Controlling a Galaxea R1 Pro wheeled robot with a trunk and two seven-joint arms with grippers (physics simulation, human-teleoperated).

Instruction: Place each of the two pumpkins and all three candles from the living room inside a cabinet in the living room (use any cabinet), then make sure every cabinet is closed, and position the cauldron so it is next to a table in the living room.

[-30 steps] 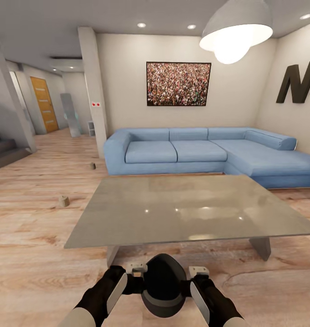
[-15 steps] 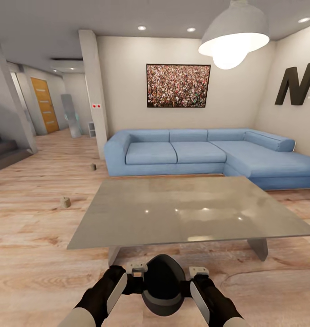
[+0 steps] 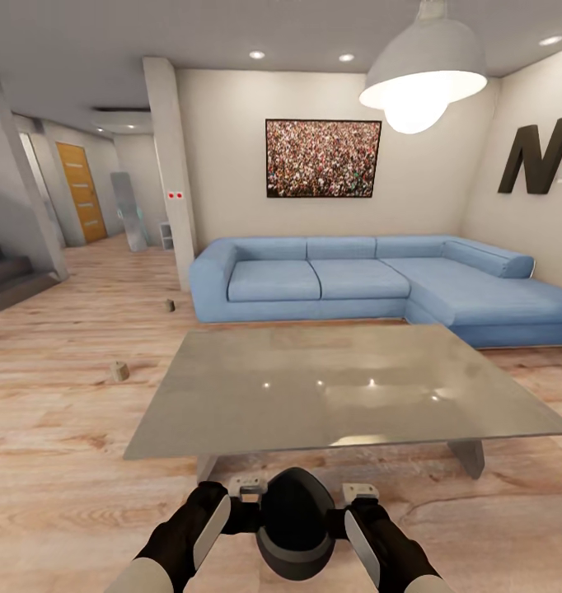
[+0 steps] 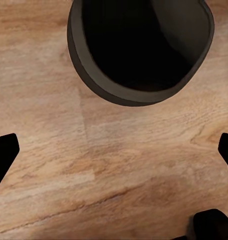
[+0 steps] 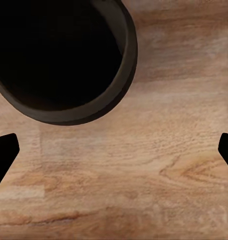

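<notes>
Just short of the table [image 3: 347, 387], the cauldron [image 3: 294, 531] sits on the floor between both arms, left gripper [image 4: 114, 150] and right gripper [image 5: 114, 150] spread wide, grasping nothing; two candles [image 3: 119, 371] lie left of it.

A large dark capital letter "N" [image 3: 538, 156] stands on the pale wall [image 3: 528, 99] at about two o'clock in the head view, cut off by the picture's edge, so any letters after it cannot be told. The framed picture [image 3: 323, 158] on the far wall, at about twelve o'clock above the sofa [image 3: 347, 276], shows a dense speckled crowd pattern with no words that can be read. The two small red marks [image 3: 175, 196] on the pillar [image 3: 170, 148] at about eleven o'clock are too small to read.
</notes>
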